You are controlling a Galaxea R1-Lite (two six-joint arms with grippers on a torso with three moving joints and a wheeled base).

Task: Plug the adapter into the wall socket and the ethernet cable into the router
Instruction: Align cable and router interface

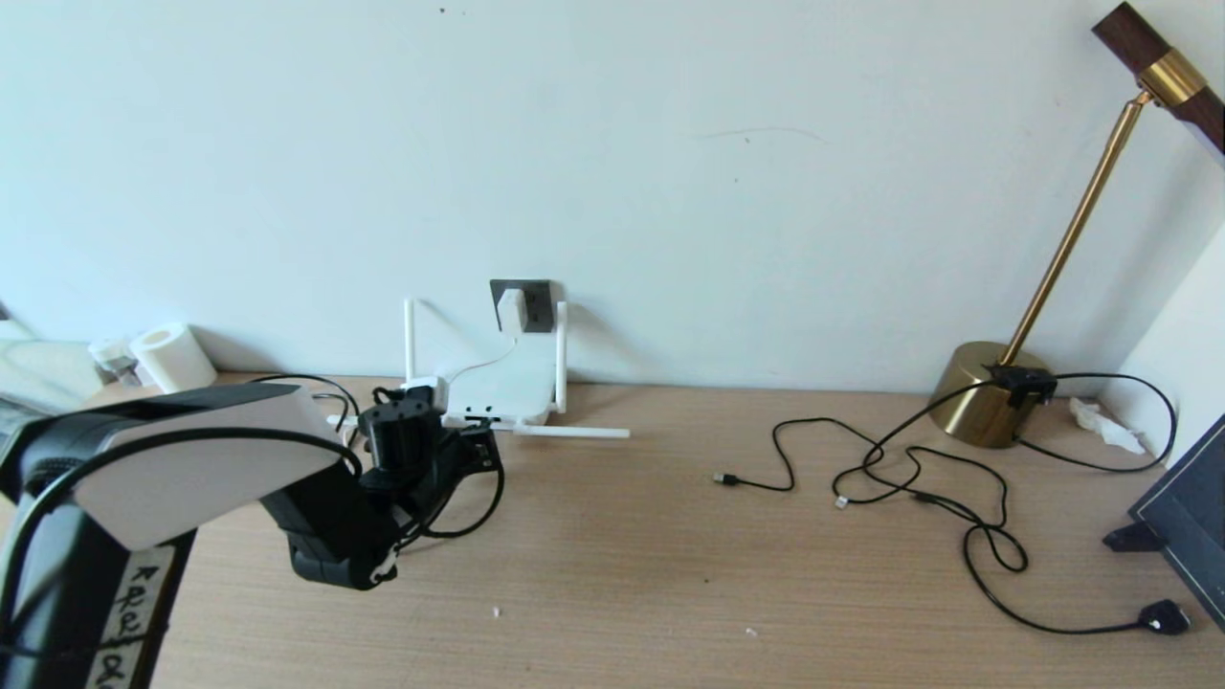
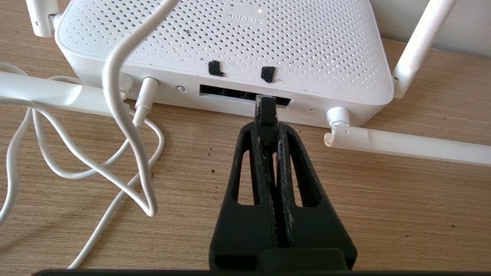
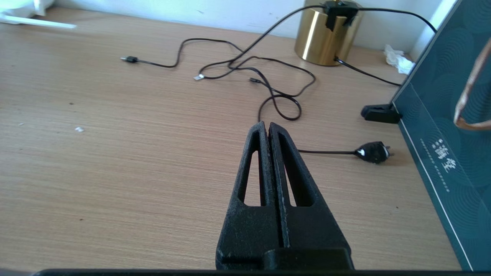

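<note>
At the back edge of the bench (image 1: 670,536), the router (image 2: 230,46) lies flat below the wall socket (image 1: 536,304), where the adapter (image 1: 511,308) sits plugged in. The left gripper (image 2: 267,130) has its fingers (image 2: 253,161) pinched narrowly on the ethernet cable (image 2: 265,111), whose clear tip is at the router's dark port row. The right gripper (image 3: 267,128) hovers over bare bench toward the right side, fingers pressed together and holding nothing, near thin black cords (image 3: 268,76).
</note>
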